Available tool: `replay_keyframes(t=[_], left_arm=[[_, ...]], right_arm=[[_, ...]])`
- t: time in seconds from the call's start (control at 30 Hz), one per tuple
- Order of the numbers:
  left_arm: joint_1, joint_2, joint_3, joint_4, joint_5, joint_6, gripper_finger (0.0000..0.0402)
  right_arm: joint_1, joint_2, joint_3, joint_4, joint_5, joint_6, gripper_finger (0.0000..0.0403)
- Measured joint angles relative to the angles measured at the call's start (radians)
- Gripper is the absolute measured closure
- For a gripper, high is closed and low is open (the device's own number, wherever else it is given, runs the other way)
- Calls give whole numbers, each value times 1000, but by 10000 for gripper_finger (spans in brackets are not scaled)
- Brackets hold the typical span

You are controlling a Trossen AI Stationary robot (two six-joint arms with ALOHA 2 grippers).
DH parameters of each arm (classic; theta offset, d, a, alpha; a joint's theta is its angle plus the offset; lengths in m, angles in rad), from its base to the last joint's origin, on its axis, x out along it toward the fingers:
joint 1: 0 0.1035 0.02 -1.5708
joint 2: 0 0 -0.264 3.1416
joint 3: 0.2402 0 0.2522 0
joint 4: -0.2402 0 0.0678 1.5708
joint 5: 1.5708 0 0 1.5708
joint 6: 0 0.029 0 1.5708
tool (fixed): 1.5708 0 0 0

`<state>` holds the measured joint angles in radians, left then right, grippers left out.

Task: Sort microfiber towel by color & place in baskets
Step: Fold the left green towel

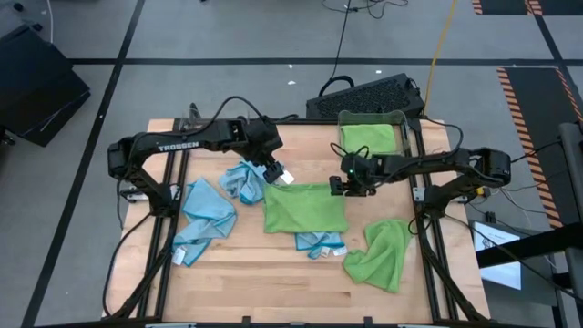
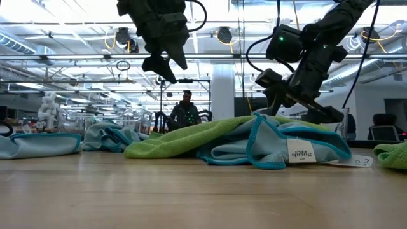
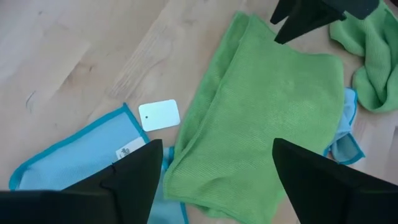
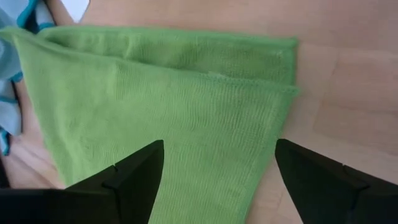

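A folded green towel lies flat on the wooden table's middle. My left gripper hovers open above its far left corner, over the towel and a blue towel with a white tag. My right gripper stands open just above the green towel's far right edge. In the low view the left gripper hangs higher than the right gripper. A basket at the far right holds another green towel.
Two blue towels lie crumpled at the left. A small blue towel pokes out under the folded one's near edge. A crumpled green towel lies at the near right. A black object with a handle sits beyond the far edge.
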<state>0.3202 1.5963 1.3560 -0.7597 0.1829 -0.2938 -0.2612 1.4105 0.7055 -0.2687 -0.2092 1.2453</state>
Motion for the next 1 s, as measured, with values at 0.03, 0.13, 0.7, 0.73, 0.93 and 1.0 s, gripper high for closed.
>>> replay_keyframes(t=[0.03,0.13,0.7,0.73,0.93,1.0], left_arm=[[0,0,0,0,0,0,94],[-1,0,0,-1,0,-1,94],[-1,1,-1,-32,1,3,94],[-1,1,-1,-33,1,0,94],[-2,1,-1,-46,0,-22,94],[-2,1,-1,-46,0,-22,94]], right_arm=[[3,0,0,0,0,-1,108],[2,0,0,-7,17,-11,109],[-82,6,-80,90,27,-95,110],[-86,6,-88,96,26,-91,110],[-87,2,-153,214,25,-86,111],[-89,2,-174,253,23,-80,112]])
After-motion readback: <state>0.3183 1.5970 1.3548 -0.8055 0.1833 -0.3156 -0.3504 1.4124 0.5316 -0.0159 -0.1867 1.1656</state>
